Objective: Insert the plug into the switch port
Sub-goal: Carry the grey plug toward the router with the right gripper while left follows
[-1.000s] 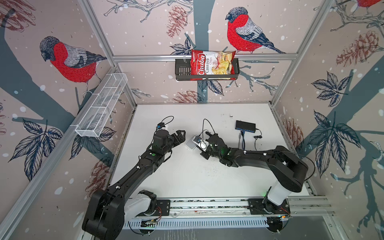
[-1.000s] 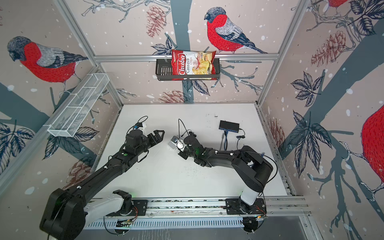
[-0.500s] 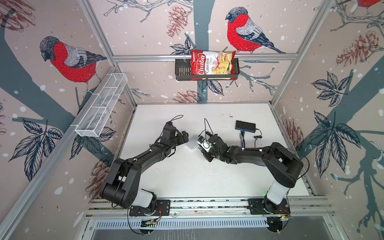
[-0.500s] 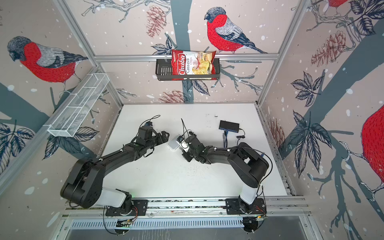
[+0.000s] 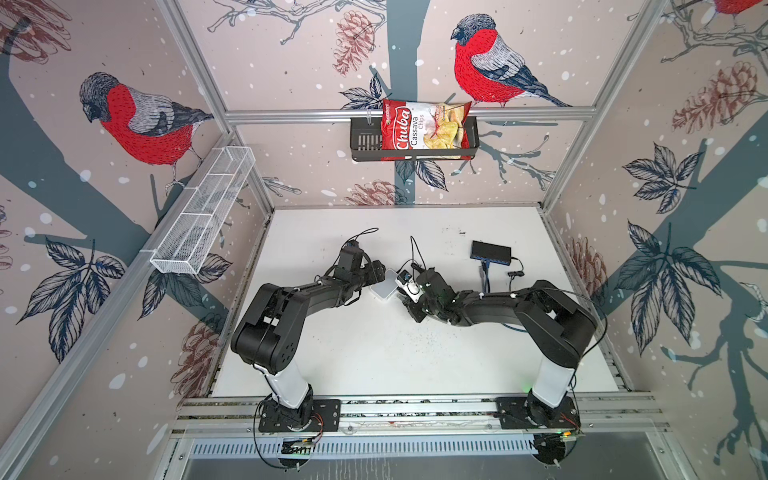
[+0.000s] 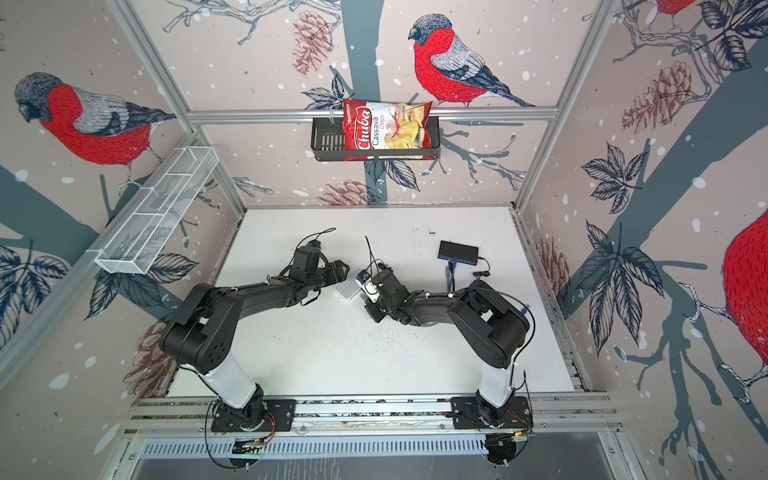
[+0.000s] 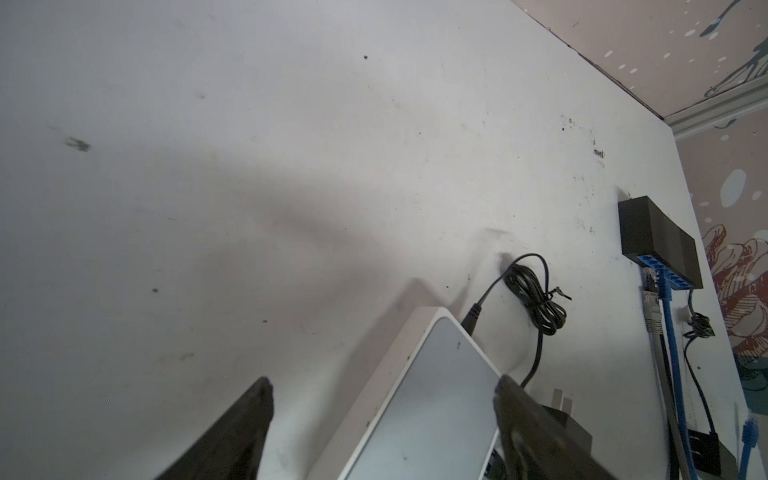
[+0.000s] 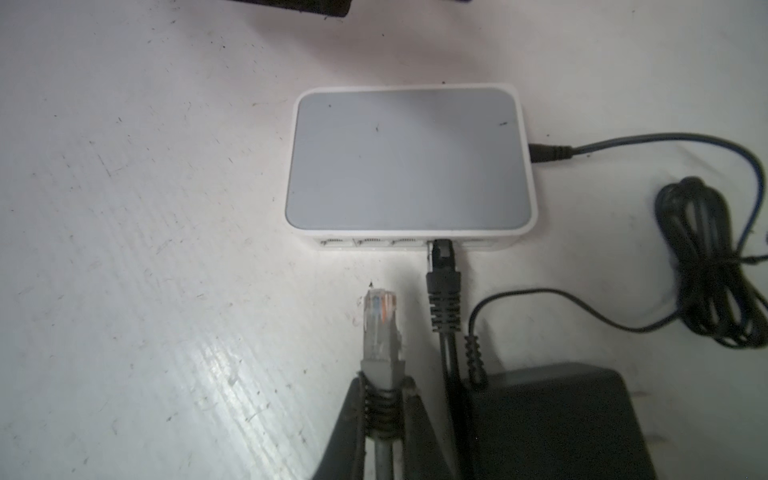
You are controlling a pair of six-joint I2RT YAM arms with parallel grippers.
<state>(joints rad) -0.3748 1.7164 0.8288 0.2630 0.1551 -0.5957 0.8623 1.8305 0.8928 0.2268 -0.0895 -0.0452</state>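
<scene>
The white switch (image 8: 409,160) lies flat mid-table, seen in both top views (image 5: 384,286) (image 6: 349,287). Its row of ports faces my right gripper, and a black plug (image 8: 442,266) sits in one port. My right gripper (image 8: 382,399) is shut on the grey boot of a clear-tipped plug (image 8: 379,320). That tip stops a short way in front of the ports, apart from them. My left gripper (image 7: 382,390) is open and straddles the switch's (image 7: 436,395) far end. One finger (image 7: 523,415) is at its edge; the other finger (image 7: 249,415) stands clear of it.
A black power adapter (image 8: 552,424) lies beside the held plug, its coiled cable (image 8: 706,257) running to the switch's side. A black hub (image 5: 490,250) with blue and grey cables (image 7: 665,316) sits at the back right. On the walls hang a chips basket (image 5: 415,141) and a wire tray (image 5: 203,212).
My left arm has swung in toward the switch and its open jaws now straddle it, slightly narrower than before. The right gripper and its plug have moved lower.
</scene>
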